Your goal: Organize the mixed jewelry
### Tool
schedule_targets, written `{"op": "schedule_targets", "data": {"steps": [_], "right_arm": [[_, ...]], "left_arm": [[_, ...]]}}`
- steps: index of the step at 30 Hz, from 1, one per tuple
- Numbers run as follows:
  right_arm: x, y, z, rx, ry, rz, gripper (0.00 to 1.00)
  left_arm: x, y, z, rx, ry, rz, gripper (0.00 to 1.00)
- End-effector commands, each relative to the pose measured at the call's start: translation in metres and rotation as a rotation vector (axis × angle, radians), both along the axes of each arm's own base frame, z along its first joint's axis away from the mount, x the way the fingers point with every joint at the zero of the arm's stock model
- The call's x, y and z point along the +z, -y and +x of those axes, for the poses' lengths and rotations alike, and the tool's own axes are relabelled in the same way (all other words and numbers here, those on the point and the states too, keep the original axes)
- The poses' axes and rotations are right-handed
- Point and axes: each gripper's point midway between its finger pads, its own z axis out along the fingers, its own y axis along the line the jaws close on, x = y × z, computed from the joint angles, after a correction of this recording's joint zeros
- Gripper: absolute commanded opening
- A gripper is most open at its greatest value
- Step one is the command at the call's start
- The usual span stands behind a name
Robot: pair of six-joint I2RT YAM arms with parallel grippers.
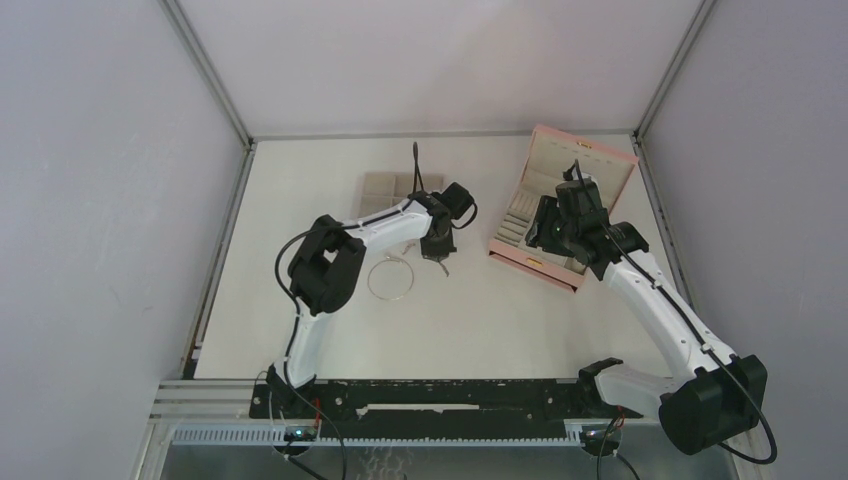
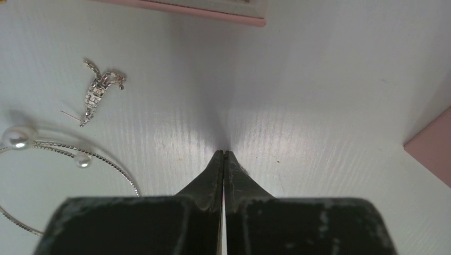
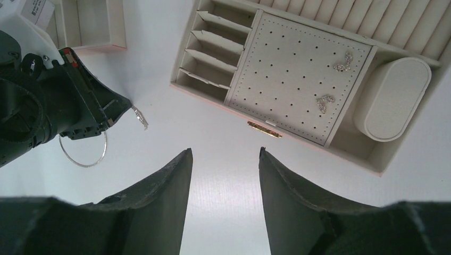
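The left fingers (image 2: 223, 159) are pressed together with a crystal earring between them, tips at the tabletop (image 2: 319, 106). Just to their left lies the pearl-set wire hoop (image 2: 114, 169); ahead and left, the crystal chain cluster (image 2: 98, 90). Both are loose. The right fingers (image 1: 548, 235), spread and empty, hover before the open jewelry box (image 3: 264, 129), whose perforated panel (image 3: 287, 69) holds two crystal earrings (image 3: 343, 61). Probable step: taking the held earring to the jewelry box. The left fingers must stay shut and lift. Thin, flat pieces resist pinching, and the right arm crowds the box.
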Motion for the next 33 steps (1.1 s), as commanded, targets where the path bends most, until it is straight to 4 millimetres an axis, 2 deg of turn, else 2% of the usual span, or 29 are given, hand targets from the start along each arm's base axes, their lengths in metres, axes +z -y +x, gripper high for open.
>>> {"op": "schedule_targets", "data": {"steps": [1,4,8,11,16,19,25,30,33], "right_arm": [[0.011,0.0,0.0,-0.003,0.034,0.023,0.58],[0.021,-0.008,-0.004,0.043,0.046,0.094,0.58],[0.045,-0.026,-0.012,0.16,0.108,0.211,0.58],[0.071,-0.039,-0.021,0.259,0.188,0.325,0.58],[0.124,-0.06,-0.04,0.437,0.397,0.51,0.58],[0.154,-0.07,-0.053,0.539,0.534,0.574,0.59],[0.191,-0.095,-0.07,0.719,0.584,0.736,0.55],[0.214,-0.115,-0.085,0.863,0.649,0.794,0.55],[0.222,-0.124,-0.093,0.919,0.664,0.83,0.57]], "left_arm": [[0.029,0.009,0.011,-0.022,0.069,-0.062,0.0],[0.061,0.029,0.01,-0.183,0.128,-0.209,0.0],[0.129,0.042,0.003,-0.403,0.276,-0.386,0.0],[0.183,0.042,-0.009,-0.586,0.384,-0.472,0.0],[0.267,0.028,-0.037,-0.828,0.558,-0.61,0.0],[0.308,0.023,-0.054,-0.949,0.679,-0.703,0.0],[0.362,0.025,-0.095,-1.256,0.85,-0.947,0.0],[0.38,0.026,-0.119,-1.432,0.824,-1.059,0.0],[0.391,0.024,-0.126,-1.507,0.892,-1.051,0.0]]}}
